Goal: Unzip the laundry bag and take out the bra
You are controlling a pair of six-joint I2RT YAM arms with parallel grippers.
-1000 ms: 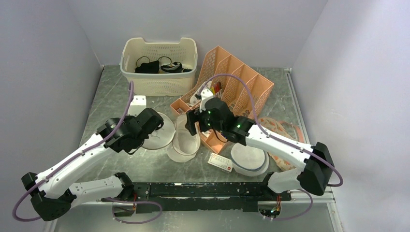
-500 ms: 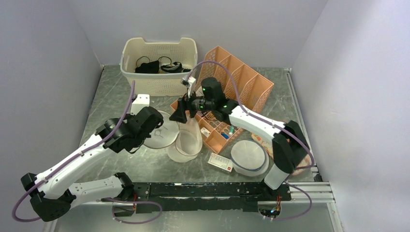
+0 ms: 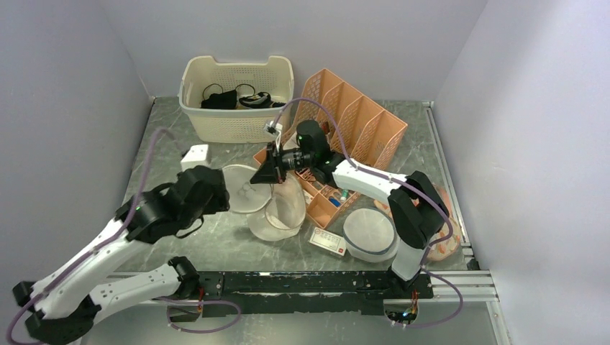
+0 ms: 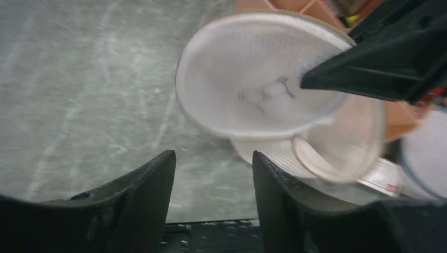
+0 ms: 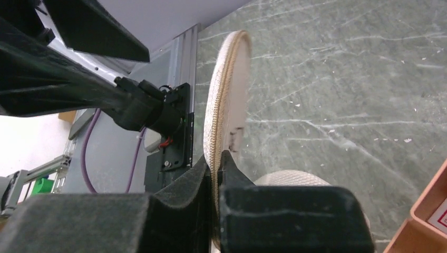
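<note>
Our left claw [image 4: 211, 161] hangs with its fingers apart and nothing between them, at 9 o'clock of the bag [image 3: 282, 210], just off its lid [image 3: 243, 188]. The bag sits mid-worktop [image 3: 165, 136], unzipped, with the lid swung up on edge. At the lid's 3 o'clock side our right claw [image 3: 265, 172] is clamped on the tan zipper rim [image 5: 224, 89].

We cannot make out the bra. Only faint dark marks show on the lid's mesh, and the dark cloth [image 3: 219, 98] in the basket [image 3: 237, 126] at 11 o'clock is too small to name.

We judge the mesh light, limp and easily snagged, so only the rim gives a firm hold. The bra should be soft and light, best taken by a strap.
</note>
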